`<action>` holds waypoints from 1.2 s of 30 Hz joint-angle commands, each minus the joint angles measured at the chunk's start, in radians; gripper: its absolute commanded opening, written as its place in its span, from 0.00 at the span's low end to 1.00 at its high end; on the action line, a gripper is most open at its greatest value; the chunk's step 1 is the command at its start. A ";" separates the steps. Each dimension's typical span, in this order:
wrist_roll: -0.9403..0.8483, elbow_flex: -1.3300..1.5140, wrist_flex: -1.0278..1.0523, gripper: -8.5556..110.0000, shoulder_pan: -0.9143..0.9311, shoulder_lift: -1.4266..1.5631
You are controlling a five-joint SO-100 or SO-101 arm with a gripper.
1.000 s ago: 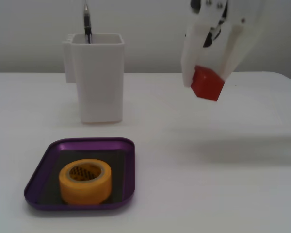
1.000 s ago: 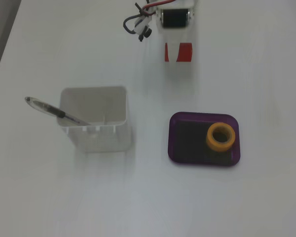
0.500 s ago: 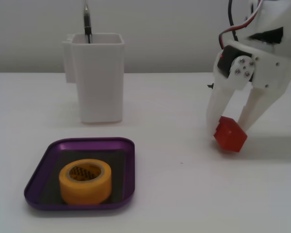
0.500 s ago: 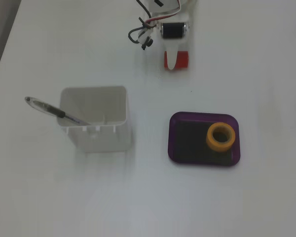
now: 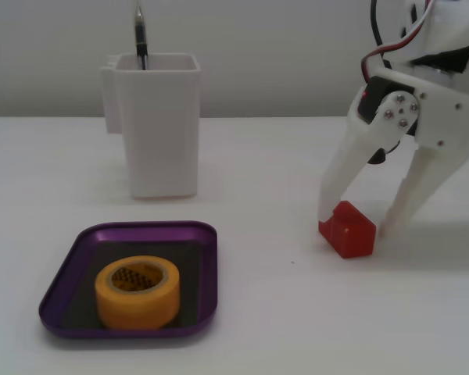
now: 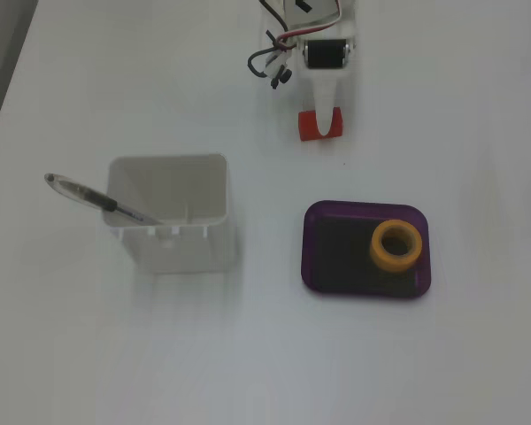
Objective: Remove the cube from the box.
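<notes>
The red cube rests on the white table to the right of the purple box, outside it. My gripper stands over the cube, open, with one white finger on each side; the left finger touches the cube, the right finger stands just apart. In the top-down fixed view the cube lies under the gripper, above the box. The box holds only a yellow tape roll.
A tall white square container with a pen in it stands behind the box. It also shows in the top-down fixed view, left of the box. The tape roll fills the box's right part there.
</notes>
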 commanded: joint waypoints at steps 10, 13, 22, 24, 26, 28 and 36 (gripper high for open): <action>-0.069 -0.166 0.069 0.26 0.224 0.037; -0.135 -0.189 0.101 0.26 0.325 0.055; -0.299 0.031 0.183 0.25 0.397 0.523; -0.304 0.129 0.204 0.25 0.396 0.686; -0.293 0.241 0.224 0.25 0.370 0.857; -0.291 0.342 0.245 0.25 0.307 1.023; -0.121 0.523 0.354 0.25 0.166 1.157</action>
